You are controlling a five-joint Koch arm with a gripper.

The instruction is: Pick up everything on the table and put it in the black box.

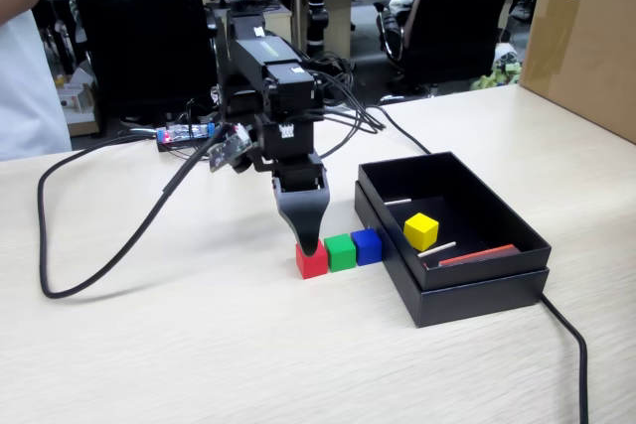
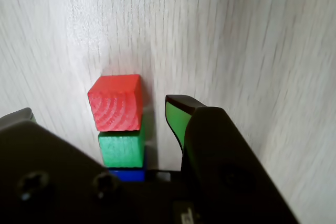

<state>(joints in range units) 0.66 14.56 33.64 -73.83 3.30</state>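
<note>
The jaws (image 2: pixel 100 113) stand apart, spread wider than a cube, and they grip nothing. In the wrist view one black fingertip (image 2: pixel 181 109) shows just to the right of the red cube, with a sliver of bench between them; the other tip barely peeks in at the left edge, well clear of the cube. In the fixed view the jaws (image 1: pixel 310 242) point straight down at the red cube (image 1: pixel 311 262), the tip low against the cube's upper edge, though whether it touches cannot be told from there.

The red cube (image 2: pixel 116 102) sits on the bench (image 1: pixel 199 345) at the end of a row of three. Touching it is the green cube (image 1: pixel 341 252), and touching that is the blue cube (image 1: pixel 367 245), which lies just beside the near wall of the black box (image 1: pixel 477 290). In the wrist view the green cube (image 2: pixel 121 149) lies directly below the red one, and only a thin strip of the blue cube (image 2: pixel 126 174) shows under it before the arm's body hides the rest.

The yellow cube (image 1: pixel 421 230) rests inside the black box, near its middle, well apart from the red cube. Around the yellow cube on the box floor lie two thin white sticks (image 1: pixel 437 249) and, toward the box's near right corner, a flat red strip (image 1: pixel 477 255).

A black cable (image 1: pixel 109 255) loops over the bench to the left of the red cube in the fixed view, and a brown carton (image 1: pixel 586 37) stands at the far right, beyond the box.
</note>
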